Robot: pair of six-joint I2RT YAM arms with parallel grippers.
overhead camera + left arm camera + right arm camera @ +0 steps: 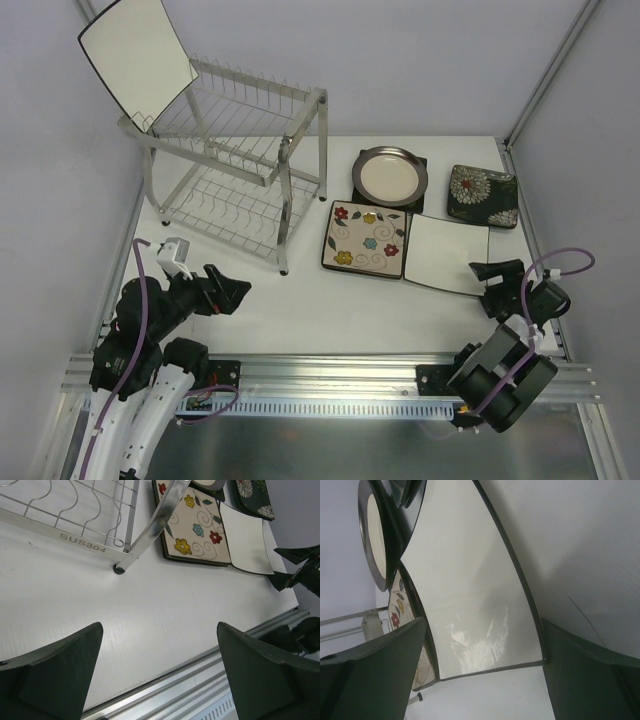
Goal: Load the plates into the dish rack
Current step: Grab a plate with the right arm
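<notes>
**One plate racked, five on the table**

The dish rack (286, 210) stands at the far left of the table (340, 310); in its upper tier, at the far left corner, a white racked plate (135, 55) stands on edge, black-rimmed and leaning out to the left. Over to the right, the other plates lie flat; the round cream plate (389, 174) sits on top of a dark square plate (415, 203), only the corners of that one showing; just beside them, the dark bloom plate (483, 196); in front, the flowered cream plate (366, 239), with the second white plate (448, 253) touching its right side. And here's the right gripper (492, 288), low at that white plate's near right edge, jaws spread wide, nothing clamped; whether a finger touches the rim, I cannot tell. The left gripper (238, 297) hangs over bare table near the rack's front foot, jaws wide apart and holding nothing.
</notes>
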